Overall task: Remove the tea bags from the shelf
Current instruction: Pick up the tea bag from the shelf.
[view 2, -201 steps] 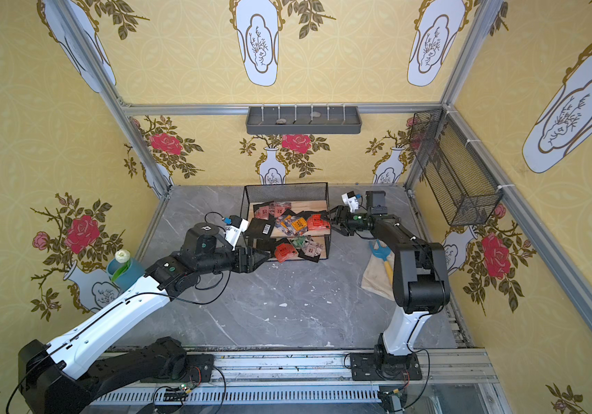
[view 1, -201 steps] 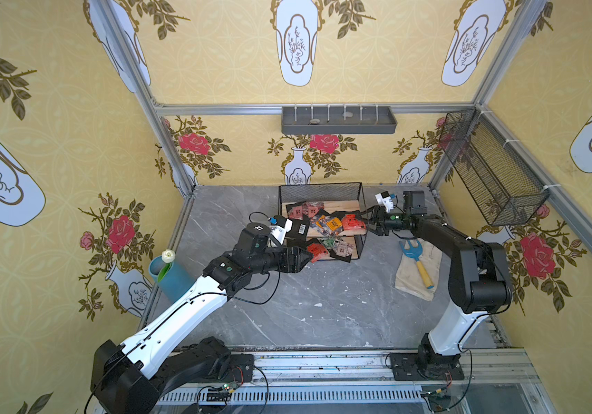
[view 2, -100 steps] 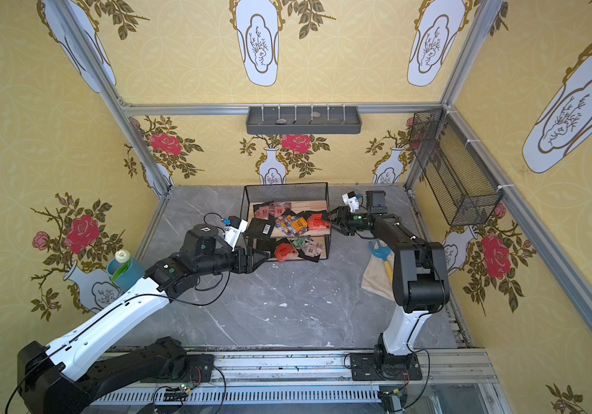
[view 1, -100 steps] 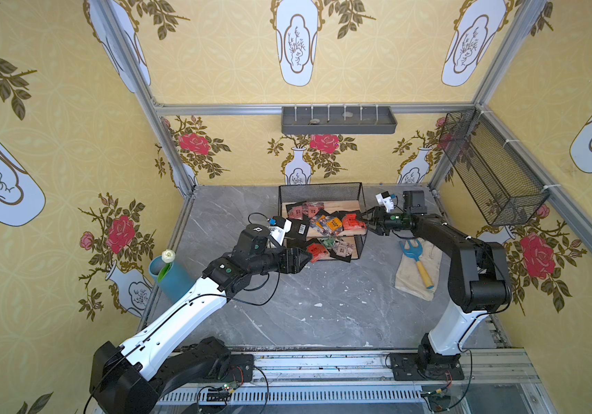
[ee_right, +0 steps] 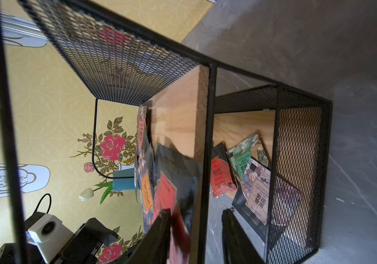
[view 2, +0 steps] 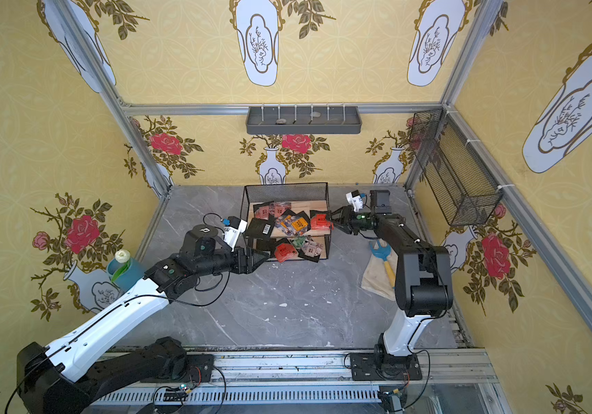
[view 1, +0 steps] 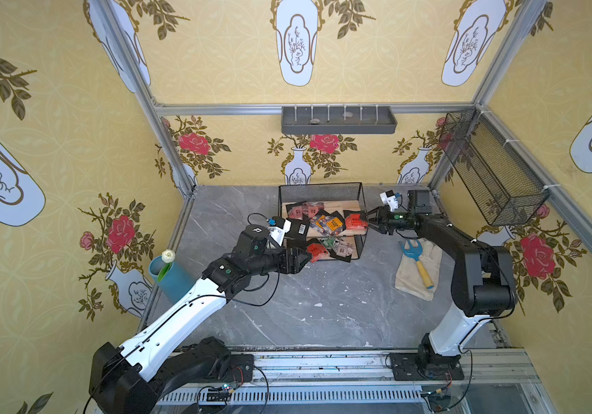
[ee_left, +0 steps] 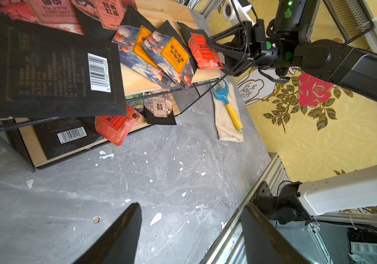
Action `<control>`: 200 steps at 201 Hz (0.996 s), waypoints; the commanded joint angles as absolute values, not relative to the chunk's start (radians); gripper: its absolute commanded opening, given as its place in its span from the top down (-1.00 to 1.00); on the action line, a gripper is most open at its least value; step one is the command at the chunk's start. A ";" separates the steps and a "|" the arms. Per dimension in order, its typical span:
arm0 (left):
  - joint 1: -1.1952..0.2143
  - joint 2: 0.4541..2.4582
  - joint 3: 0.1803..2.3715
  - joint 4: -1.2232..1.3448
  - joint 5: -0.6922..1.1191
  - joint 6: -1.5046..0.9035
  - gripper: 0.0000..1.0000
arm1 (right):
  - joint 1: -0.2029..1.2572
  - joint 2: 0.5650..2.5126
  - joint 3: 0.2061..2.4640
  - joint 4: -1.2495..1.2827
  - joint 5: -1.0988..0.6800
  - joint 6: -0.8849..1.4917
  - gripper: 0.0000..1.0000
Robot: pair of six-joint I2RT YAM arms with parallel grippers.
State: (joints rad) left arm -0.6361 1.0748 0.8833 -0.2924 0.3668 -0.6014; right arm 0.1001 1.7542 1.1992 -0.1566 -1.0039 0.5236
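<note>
The shelf (view 1: 323, 187) stands at the back centre in both top views, its shelf frame (view 2: 287, 186) in black wire. Several tea bags lie on both boards. My right gripper (view 1: 369, 220) reaches in at the top board's right end. Its jaws straddle a red tea bag (ee_right: 167, 194) and the board's edge, still apart, with one finger (ee_right: 160, 230) on the sachet. That red tea bag (view 1: 355, 219) overhangs the board. My left gripper (ee_left: 189, 217) hangs open over the floor before the lower board, empty. A black barcode tea bag (ee_left: 52, 68) overhangs the top board's left end.
A blue cup with a white flower (view 1: 170, 276) stands by the left wall. A beige cloth (view 1: 418, 283) with a blue and yellow garden fork (view 1: 417, 258) lies on the floor, right of the shelf. A grey wall tray (view 1: 337, 120) and a black mesh basket (view 1: 491, 179) hang above.
My right gripper's jaws have narrowed around the red tea bag at the top board's right end. The left arm has stayed put.
</note>
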 commanded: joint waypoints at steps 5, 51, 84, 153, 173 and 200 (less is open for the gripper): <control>-0.637 1.079 0.883 -0.267 0.365 -0.594 -0.55 | 0.098 1.742 1.196 -0.150 -0.997 0.514 0.34; -0.637 1.083 0.889 -0.267 0.368 -0.593 -0.55 | 0.093 1.730 1.195 -0.149 -1.004 0.517 0.54; -0.637 1.086 0.894 -0.262 0.372 -0.591 -0.55 | 0.084 1.723 1.195 -0.152 -1.010 0.516 0.63; -0.637 1.099 0.900 -0.258 0.384 -0.590 -0.55 | 0.060 1.674 1.183 -0.147 -1.000 0.526 0.80; -0.637 1.101 0.901 -0.255 0.386 -0.590 -0.55 | 0.049 1.650 1.174 -0.136 -0.987 0.539 0.82; -0.637 1.109 0.901 -0.250 0.394 -0.591 -0.55 | 0.025 1.614 1.156 -0.128 -0.969 0.552 0.82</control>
State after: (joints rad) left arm -0.6361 1.1011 0.8955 -0.2775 0.3759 -0.6010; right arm 0.0399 1.6424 1.1671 -0.1566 -0.9985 0.5350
